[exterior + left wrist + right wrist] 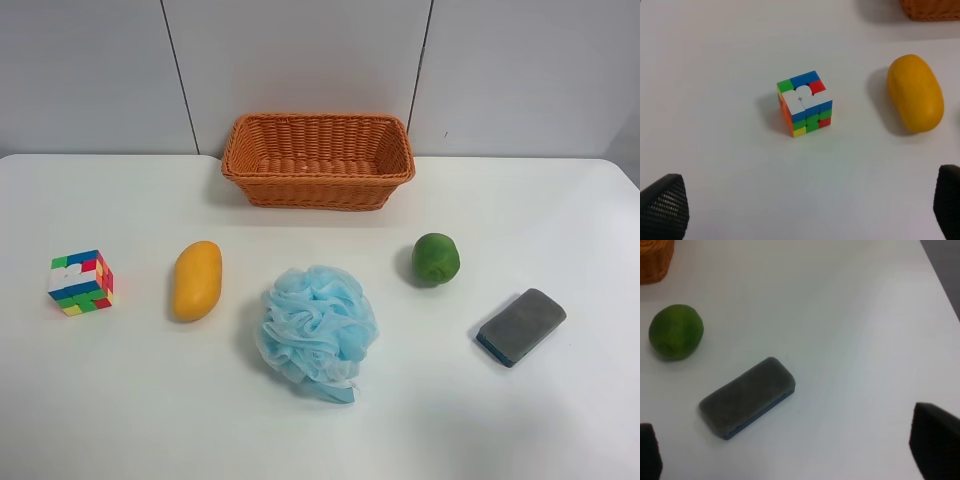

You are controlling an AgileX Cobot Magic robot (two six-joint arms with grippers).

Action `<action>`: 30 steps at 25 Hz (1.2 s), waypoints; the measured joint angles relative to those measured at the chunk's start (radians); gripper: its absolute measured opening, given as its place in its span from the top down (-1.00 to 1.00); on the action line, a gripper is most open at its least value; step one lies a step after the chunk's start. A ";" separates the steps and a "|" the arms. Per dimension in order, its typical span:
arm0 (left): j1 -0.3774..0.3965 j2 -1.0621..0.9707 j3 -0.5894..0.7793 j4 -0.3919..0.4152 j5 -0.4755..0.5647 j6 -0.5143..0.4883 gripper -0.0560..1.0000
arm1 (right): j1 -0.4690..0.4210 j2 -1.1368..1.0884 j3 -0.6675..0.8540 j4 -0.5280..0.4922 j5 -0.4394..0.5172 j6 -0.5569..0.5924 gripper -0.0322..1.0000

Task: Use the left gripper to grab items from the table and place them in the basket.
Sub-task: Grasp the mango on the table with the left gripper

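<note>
A plain white table (120,400) stood before a wall (90,70) of pale grey panels. In the exterior high view, a woven orange-brown basket (316,190) sat at the far middle of the table, close to the wall. Nearer the camera, five things lay in a loose row, each apart from the others and all outside the basket. From that view's left to its right they were a multicoloured puzzle cube (80,283), a yellow-orange mango (197,280), a light blue bath pouf (318,330), a round green fruit (436,259) and a grey sponge (521,326) with a blue base. No arm showed in this view. In the right wrist view, the right gripper (792,447) hung above the table with its black fingers (935,440) spread wide and nothing between them. The sponge lay flat on the table ahead of it, with the green fruit beyond and a corner of the basket at the frame's edge. In the left wrist view, the left gripper (805,205) was likewise spread apart and grasped nothing, its dark fingertips (665,210) showing only at the frame's corners. The cube rested on the table in front of it, the mango lay to one side, and a bit of the basket's edge showed farther off.
</note>
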 joint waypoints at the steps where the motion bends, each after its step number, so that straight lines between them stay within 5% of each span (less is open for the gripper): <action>1: 0.000 0.000 0.000 0.000 0.000 0.000 -0.95 | 0.000 0.000 0.000 0.000 0.000 0.000 -0.99; 15: 0.000 0.039 -0.041 -0.004 0.014 -0.010 -0.99 | 0.000 0.000 0.000 0.000 0.000 0.000 -0.99; 30: -0.035 0.781 -0.507 0.037 0.120 -0.050 -0.98 | 0.000 0.000 0.000 0.000 0.000 0.000 -0.99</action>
